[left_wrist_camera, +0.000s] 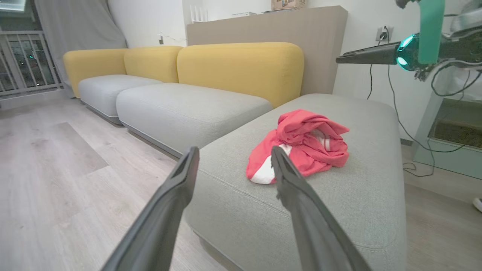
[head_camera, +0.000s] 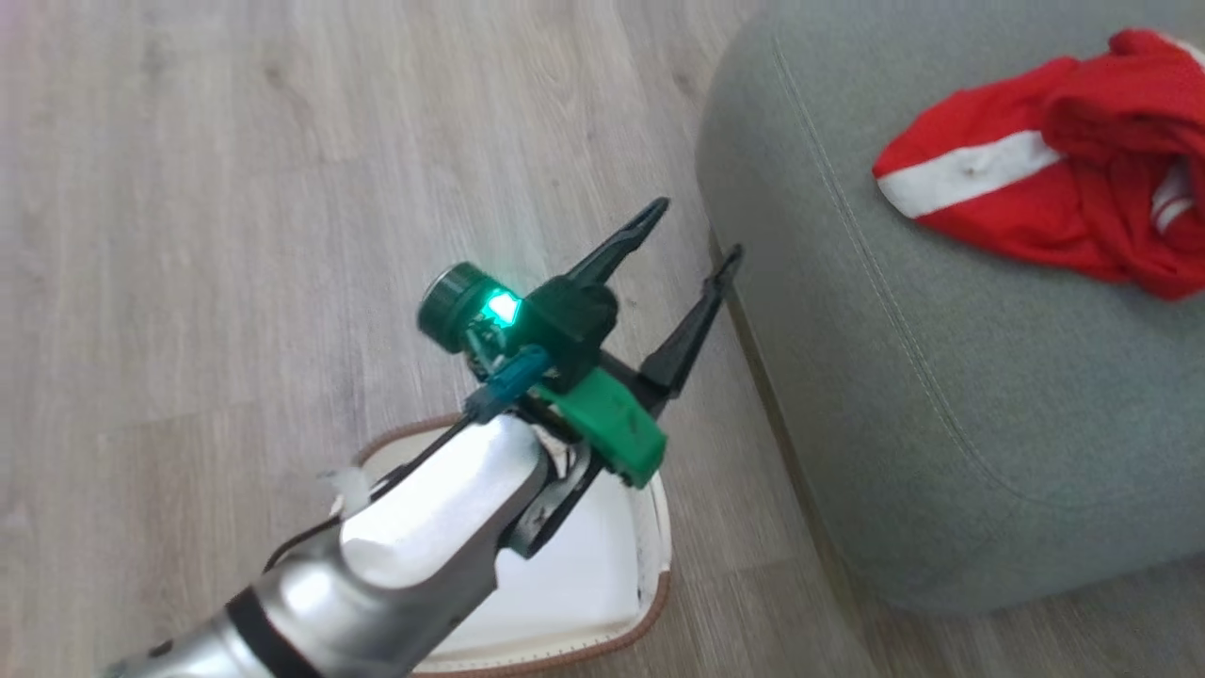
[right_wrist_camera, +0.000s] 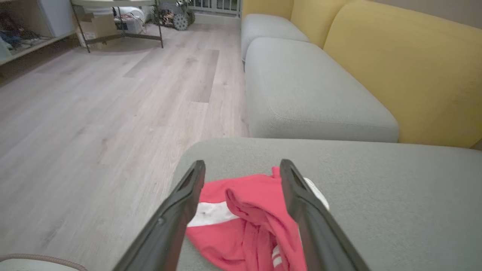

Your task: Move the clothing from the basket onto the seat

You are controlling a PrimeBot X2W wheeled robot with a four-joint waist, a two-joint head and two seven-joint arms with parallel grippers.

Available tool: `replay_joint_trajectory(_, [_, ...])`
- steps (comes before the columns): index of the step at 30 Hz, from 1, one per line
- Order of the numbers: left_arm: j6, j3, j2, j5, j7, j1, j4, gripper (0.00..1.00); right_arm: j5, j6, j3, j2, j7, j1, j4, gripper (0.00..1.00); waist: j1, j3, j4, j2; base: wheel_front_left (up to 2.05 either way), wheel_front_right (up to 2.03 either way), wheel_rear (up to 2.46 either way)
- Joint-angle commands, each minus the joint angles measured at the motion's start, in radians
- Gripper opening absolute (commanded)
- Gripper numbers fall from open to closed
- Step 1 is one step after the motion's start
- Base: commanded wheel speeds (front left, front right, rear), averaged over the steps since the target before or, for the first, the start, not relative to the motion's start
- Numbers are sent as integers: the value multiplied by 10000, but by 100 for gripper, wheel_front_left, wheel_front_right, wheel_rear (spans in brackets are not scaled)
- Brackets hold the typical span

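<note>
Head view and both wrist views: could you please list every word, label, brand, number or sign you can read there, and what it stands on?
None can be read.
clothing: white bands and stripes, no lettering to be seen.
basket: no marking on the part that shows.
cardboard box on the ledge: any print is too small and blurred to read.
cardboard box by the table legs: pale patch, too small to read.

Red and white on grey.
Bright red clothing (head_camera: 1064, 188) with broad white band, thin white stripes; plain grey seat (head_camera: 941, 377); cream basket (head_camera: 584, 584) rimmed brown; pale wood-grain floor (head_camera: 235, 188); yellow sofa backs (left_wrist_camera: 241, 64).
</note>
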Motion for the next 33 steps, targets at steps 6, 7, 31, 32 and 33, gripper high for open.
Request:
replay_joint_trajectory(6, [249, 982, 653, 50, -95, 483, -770, 100, 358, -2, -42, -244, -857, 1023, -422, 100, 1, -575, 383, -1, 0, 0, 0])
replay_joint_trajectory(7, [300, 1118, 735, -1, -95, 665, -840, 100, 359, -2, -49, -189, -899, 1118, -492, 100, 1, -646, 393, -1, 0, 0, 0])
replay_joint_trajectory(31, [478, 3937, 1616, 493, -95, 3856, -1689, 100, -3177, -2, -7778, 2619, -1011, 7754, -2422, 100, 1, -1402, 1915, -1, 0, 0, 0])
replay_joint_trajectory(32, [505, 4083, 1611, 585, -95, 3946, -1696, 100, -3475, -2, -8209, 2888, -1011, 8082, -2631, 100, 1, -1387, 1941, -1, 0, 0, 0])
replay_joint_trajectory(33, [533, 4226, 1597, 679, -95, 4040, -1707, 100, -3771, -2, -8624, 3171, -1011, 8397, -2848, 100, 1, -1371, 1959, -1, 0, 0, 0])
